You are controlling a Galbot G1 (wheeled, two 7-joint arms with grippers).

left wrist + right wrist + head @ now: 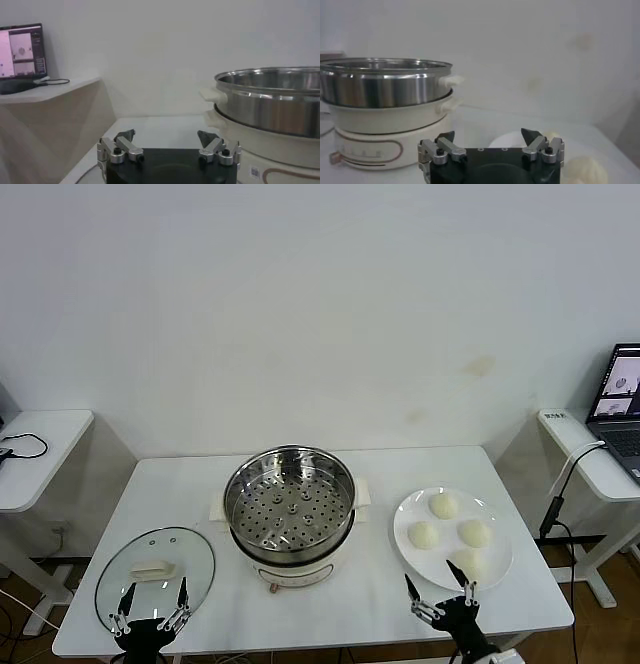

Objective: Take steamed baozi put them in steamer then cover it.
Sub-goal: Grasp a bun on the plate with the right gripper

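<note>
just beyond the right gripper [440, 589] lie steamed baozi [423, 535].

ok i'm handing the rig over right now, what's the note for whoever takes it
Left gripper: open, empty, at the near table edge over the glass lid.
Right gripper: open, empty, at the near edge of the white plate.
Steamer: centre of the table, uncovered, perforated tray empty.
Baozi: all four on the plate, to the steamer's right.
Done: nothing yet.
Left: move four baozi into the steamer, then put the lid on.
</note>
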